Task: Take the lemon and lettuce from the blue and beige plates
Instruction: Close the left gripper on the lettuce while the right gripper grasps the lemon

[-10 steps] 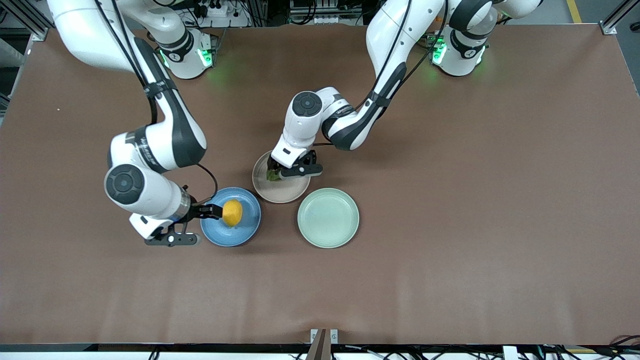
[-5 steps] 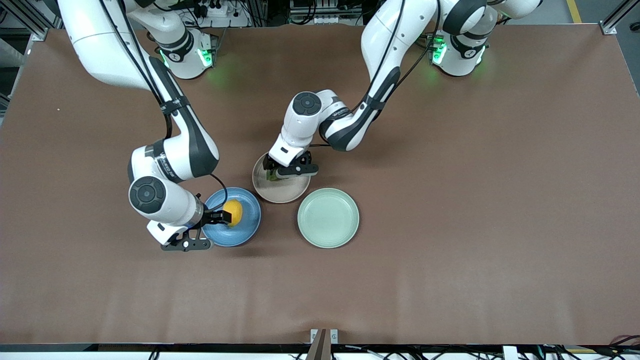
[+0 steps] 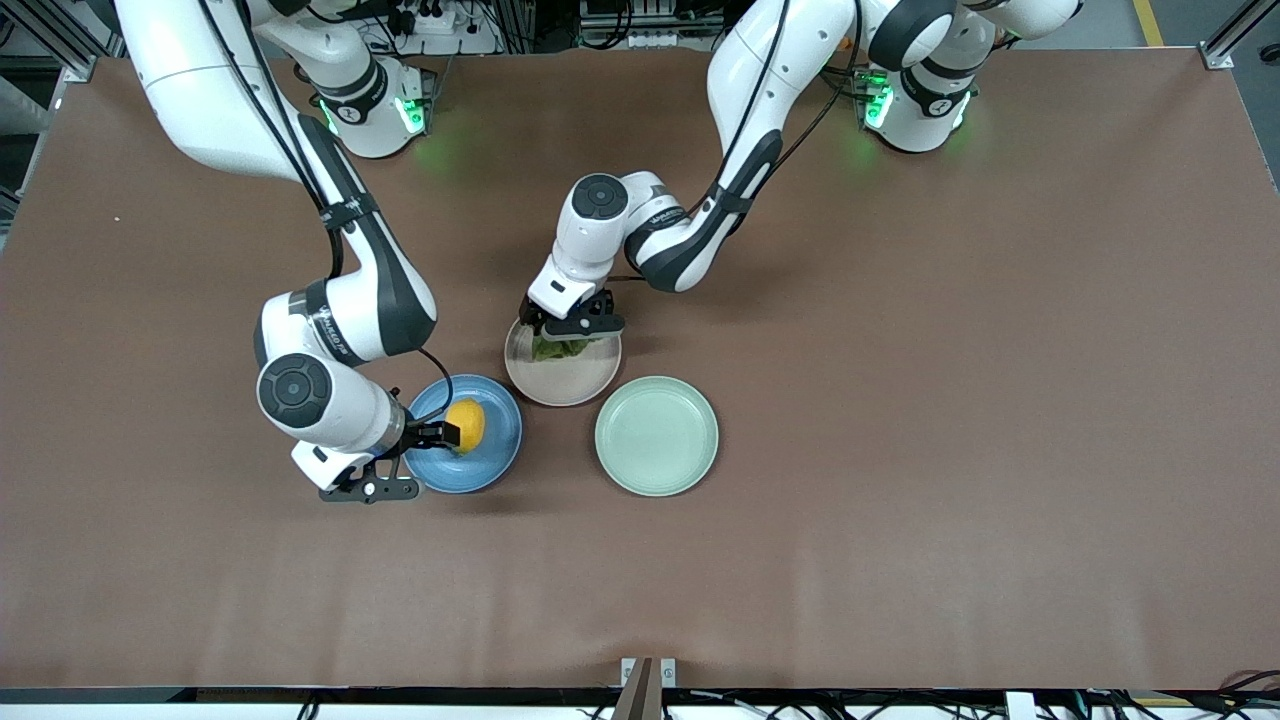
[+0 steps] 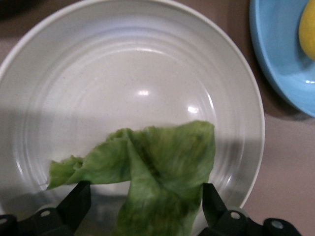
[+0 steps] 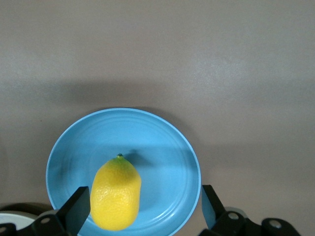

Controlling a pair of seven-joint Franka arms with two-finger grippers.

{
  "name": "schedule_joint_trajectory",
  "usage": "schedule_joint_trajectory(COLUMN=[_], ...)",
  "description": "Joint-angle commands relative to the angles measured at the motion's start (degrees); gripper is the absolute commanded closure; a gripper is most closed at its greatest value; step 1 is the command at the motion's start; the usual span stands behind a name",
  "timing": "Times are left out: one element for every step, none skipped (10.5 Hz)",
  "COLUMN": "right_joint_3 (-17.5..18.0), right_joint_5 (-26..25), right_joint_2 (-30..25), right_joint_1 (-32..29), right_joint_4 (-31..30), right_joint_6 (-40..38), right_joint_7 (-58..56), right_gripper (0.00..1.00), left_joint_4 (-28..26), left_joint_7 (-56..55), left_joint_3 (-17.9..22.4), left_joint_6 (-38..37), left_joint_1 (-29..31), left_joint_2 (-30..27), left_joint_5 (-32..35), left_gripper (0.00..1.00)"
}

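Approach step, both arms. Right gripper (image 3: 437,434) hanging spread wide over the blue plate (image 3: 490,465), lemon (image 3: 466,424) lying near its middle, unheld. Left gripper (image 3: 560,332) gaping over lettuce (image 3: 562,348) at the beige plate's (image 3: 570,385) 12 o'clock — next: descending, closing.

Front cam: high, facing the arm bases, whole table (image 3: 900,500) in frame. Left wrist cam: close, straight down on beige plate (image 4: 147,59); blue plate (image 4: 275,54) clips its corner. Right wrist cam: looks down on blue plate, more table showing.
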Motion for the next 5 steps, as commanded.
schedule_joint_trajectory(right_joint_3=[0.0, 0.0, 0.0, 0.1, 0.1], right_joint_5=[0.8, 0.8, 0.8, 0.8, 0.8], right_joint_2=[0.2, 0.2, 0.5, 0.7, 0.7], right_joint_1=[0.6, 0.6, 1.0, 1.3, 1.3], right_joint_4=[-2.2, -3.4, -3.8, -4.0, -4.6], right_joint_6=[3.1, 4.4, 5.3, 5.7, 6.1], right_joint_7=[4.1, 4.1, 4.2, 4.2, 4.2], right_gripper=[0.00, 0.00, 0.00, 0.00, 0.00], left_joint_4=[1.4, 1.3, 1.3, 1.3, 1.3], left_joint_7=[-2.7, -3.5, -3.4, -3.5, -3.5], left_joint_3=[1.0, 1.0, 1.0, 1.0, 1.0], left_joint_6=[0.5, 0.4, 0.4, 0.4, 0.2], left_joint_1=[-0.8, -0.8, -0.7, -0.7, -0.7], left_joint_2=[1.0, 0.9, 0.8, 0.5, -0.2], left_joint_5=[1.2, 1.2, 1.2, 1.2, 1.1], left_gripper=[0.32, 0.78, 1.00, 1.00, 1.00])
